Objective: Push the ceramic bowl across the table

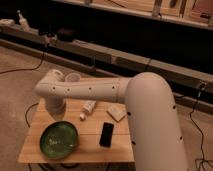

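Note:
The ceramic bowl [59,140], a wide glossy green dish with pale marks inside, sits on the front left of the light wooden table [90,152]. My white arm reaches in from the right, bends at an elbow over the table's back left corner and drops toward the bowl. My gripper [56,116] is at the lower end of that arm, just behind the bowl's far rim. I cannot tell whether it touches the bowl.
A black phone [106,134] lies right of the bowl. A white tube [88,107] and a pale packet [116,112] lie behind it. A translucent white cup [73,78] stands at the back edge. Cables run on the floor to the left.

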`<state>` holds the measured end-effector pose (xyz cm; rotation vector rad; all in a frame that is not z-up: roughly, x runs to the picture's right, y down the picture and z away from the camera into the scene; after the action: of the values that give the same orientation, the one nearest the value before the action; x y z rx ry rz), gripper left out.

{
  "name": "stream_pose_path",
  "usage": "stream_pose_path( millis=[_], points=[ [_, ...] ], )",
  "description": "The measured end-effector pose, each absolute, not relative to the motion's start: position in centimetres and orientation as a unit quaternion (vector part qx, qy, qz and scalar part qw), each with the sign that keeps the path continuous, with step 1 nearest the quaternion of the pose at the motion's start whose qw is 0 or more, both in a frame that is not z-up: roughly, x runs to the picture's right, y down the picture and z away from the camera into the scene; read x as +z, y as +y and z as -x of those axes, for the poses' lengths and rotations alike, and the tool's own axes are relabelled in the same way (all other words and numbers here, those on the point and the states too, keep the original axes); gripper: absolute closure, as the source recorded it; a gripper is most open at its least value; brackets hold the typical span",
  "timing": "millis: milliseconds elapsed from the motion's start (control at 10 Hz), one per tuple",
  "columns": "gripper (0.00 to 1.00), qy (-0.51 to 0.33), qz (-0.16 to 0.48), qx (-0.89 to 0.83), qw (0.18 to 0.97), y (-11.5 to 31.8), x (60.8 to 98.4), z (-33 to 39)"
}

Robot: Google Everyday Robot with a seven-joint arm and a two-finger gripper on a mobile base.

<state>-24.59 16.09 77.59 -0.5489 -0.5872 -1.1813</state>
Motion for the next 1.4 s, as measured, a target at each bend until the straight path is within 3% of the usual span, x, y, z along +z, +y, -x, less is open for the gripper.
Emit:
stream_pose_path(
  millis=[700, 1100, 1400],
  points=[
    [1.0, -0.272, 0.253, -0.538, 0.756, 16.2, 77.7, 24.5],
    [1.0, -0.299, 0.273, -0.548, 0.732, 20.5, 80.8, 25.9],
    [1.0, -0.281, 0.287, -0.568, 0.718, 21.0, 82.7, 25.8]
  ],
)
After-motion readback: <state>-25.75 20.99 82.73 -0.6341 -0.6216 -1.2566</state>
